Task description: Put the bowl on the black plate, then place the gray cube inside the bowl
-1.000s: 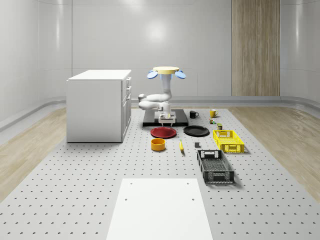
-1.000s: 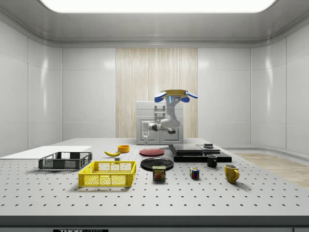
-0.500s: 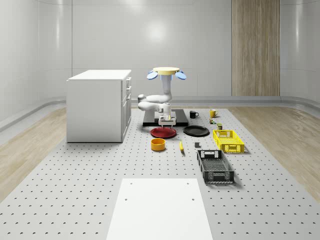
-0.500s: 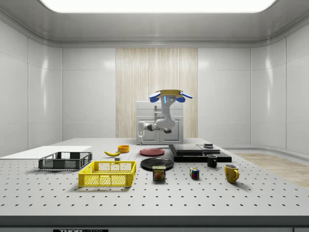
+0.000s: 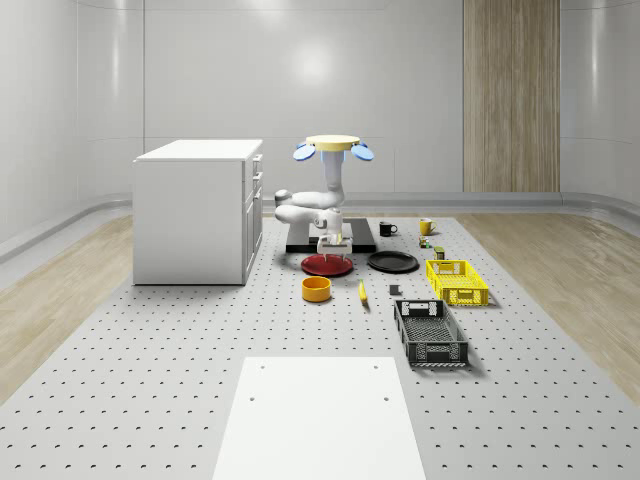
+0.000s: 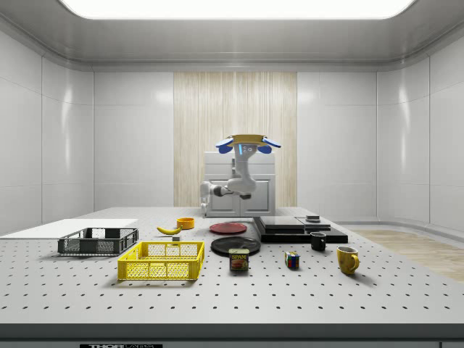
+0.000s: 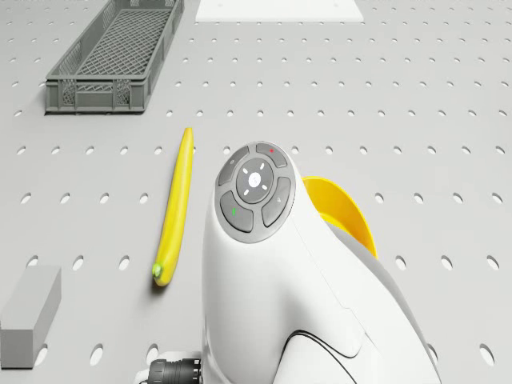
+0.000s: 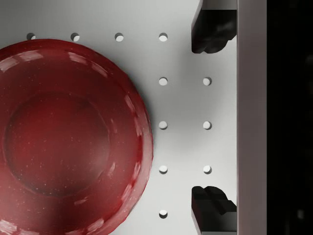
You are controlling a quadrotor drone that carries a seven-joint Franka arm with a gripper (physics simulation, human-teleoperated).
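Note:
The yellow bowl [image 5: 316,289] stands on the perforated table, nearer the camera than the red plate [image 5: 327,265] in the whole-scene view; the arm half hides the bowl [image 7: 340,212] in the drone view. The black plate [image 5: 392,262] lies to the red plate's right. A small gray cube [image 5: 394,291] sits in front of the black plate, and the cube [image 7: 30,316] lies near the banana [image 7: 176,204]. The drone [image 5: 333,146] hovers behind the red plate. My gripper [image 5: 333,250] hangs just past that plate's near edge. In the wrist view the gripper [image 8: 210,120] is open and holds nothing, beside the red plate [image 8: 68,137].
A white cabinet [image 5: 198,210] stands at the whole-scene view's left. A black platform [image 5: 365,240] lies behind the plates. A yellow crate [image 5: 457,281] and a gray crate [image 5: 430,333] sit to the right. Mugs, a can and a puzzle cube [image 6: 291,259] stand further off.
The drone and arm have moved toward the side view's left. The gripper has come from above the red plate to just past its near edge, still open.

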